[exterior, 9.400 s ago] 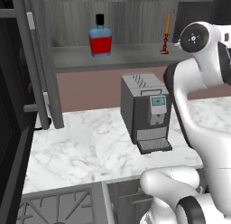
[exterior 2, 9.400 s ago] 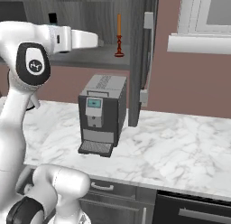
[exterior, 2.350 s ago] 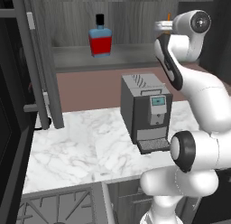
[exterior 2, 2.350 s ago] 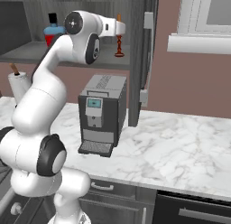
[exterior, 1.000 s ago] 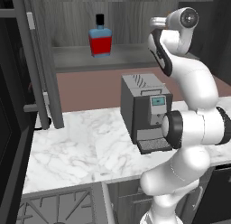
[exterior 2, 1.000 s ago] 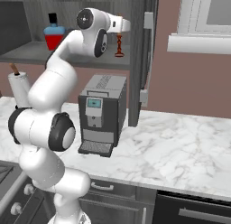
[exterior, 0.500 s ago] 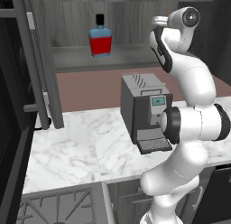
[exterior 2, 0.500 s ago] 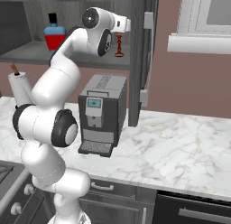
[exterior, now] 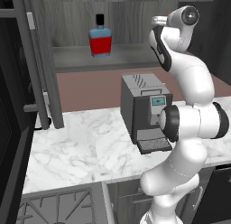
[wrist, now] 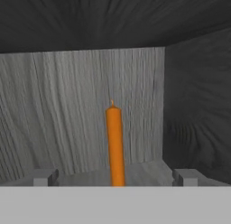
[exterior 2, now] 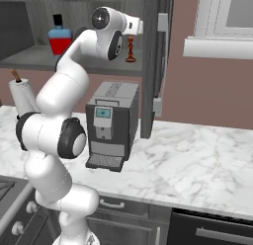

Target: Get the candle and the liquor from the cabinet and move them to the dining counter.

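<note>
Wood-grained grey cabinet (wrist: pixel 81 110) walls frame a smooth orange candle (wrist: pixel 115 146) between the spread gripper (wrist: pixel 115 177).

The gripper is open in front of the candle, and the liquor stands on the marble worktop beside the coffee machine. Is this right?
One thing is wrong: the liquor stands on the cabinet shelf, above the coffee machine, as the left base view shows. The gripper is indeed open before the candle.
</note>
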### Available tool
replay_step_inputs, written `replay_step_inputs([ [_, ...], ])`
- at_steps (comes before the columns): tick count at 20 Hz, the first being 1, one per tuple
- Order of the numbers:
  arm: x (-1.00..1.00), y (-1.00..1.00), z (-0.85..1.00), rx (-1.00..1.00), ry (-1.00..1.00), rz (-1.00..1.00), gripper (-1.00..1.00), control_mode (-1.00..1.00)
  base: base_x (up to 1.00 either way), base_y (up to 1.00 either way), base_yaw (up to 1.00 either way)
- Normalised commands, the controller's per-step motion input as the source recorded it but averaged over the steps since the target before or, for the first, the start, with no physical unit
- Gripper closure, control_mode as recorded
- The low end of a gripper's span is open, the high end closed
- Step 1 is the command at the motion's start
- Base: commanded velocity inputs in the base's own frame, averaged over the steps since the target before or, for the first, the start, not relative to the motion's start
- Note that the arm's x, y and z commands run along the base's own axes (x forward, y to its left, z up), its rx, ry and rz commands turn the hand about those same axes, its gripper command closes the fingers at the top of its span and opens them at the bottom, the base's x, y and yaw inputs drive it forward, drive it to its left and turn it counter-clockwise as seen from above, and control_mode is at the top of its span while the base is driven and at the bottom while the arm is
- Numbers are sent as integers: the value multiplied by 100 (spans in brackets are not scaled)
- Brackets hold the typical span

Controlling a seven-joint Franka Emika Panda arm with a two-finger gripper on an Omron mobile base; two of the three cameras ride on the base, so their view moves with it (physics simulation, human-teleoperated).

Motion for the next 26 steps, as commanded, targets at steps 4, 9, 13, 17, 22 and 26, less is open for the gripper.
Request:
replay_step_inputs([
  [4, 4, 0, 0, 0, 2, 0, -100, -100, 0, 0, 0],
  [9, 3, 0, 0, 0, 1, 0, -100, -100, 0, 0, 0],
  [13, 3, 0, 0, 0, 1, 0, -100, -100, 0, 0, 0],
  [17, 3, 0, 0, 0, 1, 0, -100, -100, 0, 0, 0],
  [22, 9, 0, 0, 0, 0, 0, -100, -100, 0, 0, 0],
  [26, 11, 0, 0, 0, 0, 0, -100, -100, 0, 0, 0],
])
